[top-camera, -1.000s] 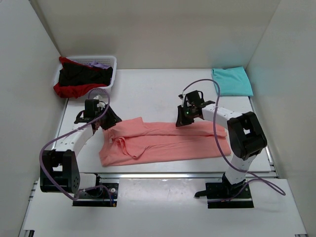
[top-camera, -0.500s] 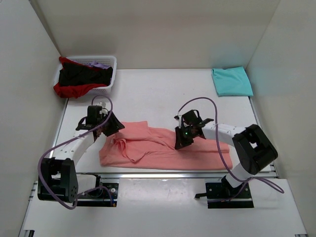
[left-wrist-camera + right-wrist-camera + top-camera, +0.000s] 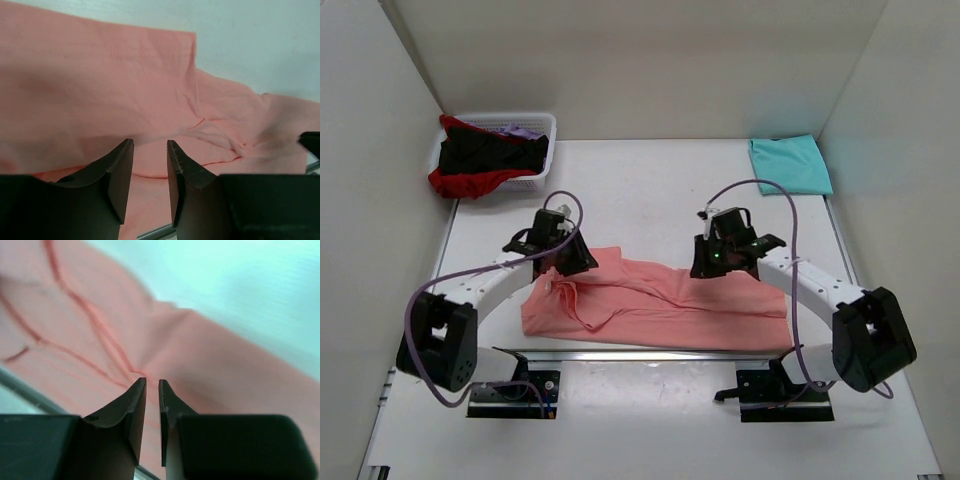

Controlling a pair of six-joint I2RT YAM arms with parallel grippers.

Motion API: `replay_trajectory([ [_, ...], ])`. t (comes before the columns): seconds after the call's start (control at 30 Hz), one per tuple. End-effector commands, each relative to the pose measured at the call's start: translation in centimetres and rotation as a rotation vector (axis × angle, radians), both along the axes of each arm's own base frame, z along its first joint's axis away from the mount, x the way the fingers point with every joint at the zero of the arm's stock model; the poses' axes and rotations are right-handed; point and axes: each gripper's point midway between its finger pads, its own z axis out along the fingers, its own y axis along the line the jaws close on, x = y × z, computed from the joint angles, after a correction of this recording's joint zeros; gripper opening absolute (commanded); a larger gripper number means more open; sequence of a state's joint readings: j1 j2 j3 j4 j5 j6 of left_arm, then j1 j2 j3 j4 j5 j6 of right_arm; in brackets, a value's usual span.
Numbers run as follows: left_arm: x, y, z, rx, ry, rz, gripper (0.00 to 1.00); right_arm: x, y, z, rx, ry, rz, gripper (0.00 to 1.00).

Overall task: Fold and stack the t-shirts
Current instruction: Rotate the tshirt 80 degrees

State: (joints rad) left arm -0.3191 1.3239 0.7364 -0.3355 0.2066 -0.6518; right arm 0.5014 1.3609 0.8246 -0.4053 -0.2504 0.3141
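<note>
my left pincer [image 3: 150,142] slightly parted, gripping nothing | my right pincer [image 3: 152,381] almost closed, hold unclear | salmon-pink t-shirt [image 3: 660,305] rumpled along near edge of bench [image 3: 640,180] | risk: I pinch one layer, fold skews

Spread shirt [image 3: 650,300]: your landmark, lying on the near part of the table [image 3: 630,190], stretched left to right.
Left gripper [image 3: 572,262]: you've got it at the spread shirt's far-left corner.
Right gripper [image 3: 715,262]: yours sits on its far edge, right of the middle.
Basket [image 3: 545,125]: well behind the spread shirt, off to its left.
Heap of shirts [image 3: 485,160]: in that basket, spilling over the left rim.
Folded shirt [image 3: 790,165]: well behind the spread shirt's right end, on the table.
</note>
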Motion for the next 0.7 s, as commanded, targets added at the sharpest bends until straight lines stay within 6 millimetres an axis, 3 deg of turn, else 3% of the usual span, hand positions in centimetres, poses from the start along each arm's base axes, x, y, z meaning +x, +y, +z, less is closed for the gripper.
replay_trajectory([
  [0.0, -0.8, -0.2, -2.2, 0.065, 0.094, 0.036, 0.43, 0.6, -5.1, -0.1, -0.147, -0.020, -0.141, 0.14],
  [0.17, -0.7, -1.3, -6.1, 0.137, 0.220, 0.024, 0.41, -1.1, -9.8, -2.5, -0.238, 0.074, -0.249, 0.17],
  [0.3, 1.5, -3.3, -7.9, 0.147, 0.303, -0.010, 0.40, -2.5, -10.4, -4.5, -0.237, 0.187, -0.268, 0.18],
  [0.37, 5.4, -4.9, -7.0, 0.146, 0.274, -0.022, 0.40, -3.0, -10.4, -5.4, -0.254, 0.243, -0.267, 0.17],
  [0.4, 5.2, -5.1, -8.6, 0.177, 0.330, -0.044, 0.38, -2.6, -10.1, -5.1, -0.244, 0.232, -0.269, 0.17],
  [0.43, 7.8, -6.5, -7.0, 0.155, 0.279, -0.052, 0.38, -2.3, -9.8, -5.2, -0.245, 0.241, -0.262, 0.17],
  [0.5, 11.8, -8.9, -7.1, 0.152, 0.265, -0.092, 0.37, -1.5, -9.3, -5.1, -0.223, 0.237, -0.263, 0.17],
  [0.53, 11.6, -9.1, -9.3, 0.175, 0.333, -0.100, 0.36, -0.8, -8.8, -4.6, -0.202, 0.229, -0.265, 0.18],
  [0.57, 14.9, -10.5, -7.1, 0.139, 0.258, -0.098, 0.35, 0.0, -8.4, -4.3, -0.195, 0.216, -0.258, 0.18],
  [0.6, 17.0, -11.8, -6.8, 0.130, 0.240, -0.102, 0.36, -0.1, -8.1, -4.5, -0.197, 0.239, -0.251, 0.17],
  [0.63, 16.9, -11.7, -9.2, 0.145, 0.309, -0.101, 0.34, 0.4, -7.4, -4.5, -0.205, 0.237, -0.237, 0.18],
  [0.67, 19.9, -13.3, -6.4, 0.093, 0.233, -0.103, 0.33, 0.9, -6.9, -4.0, -0.193, 0.230, -0.231, 0.17],
])
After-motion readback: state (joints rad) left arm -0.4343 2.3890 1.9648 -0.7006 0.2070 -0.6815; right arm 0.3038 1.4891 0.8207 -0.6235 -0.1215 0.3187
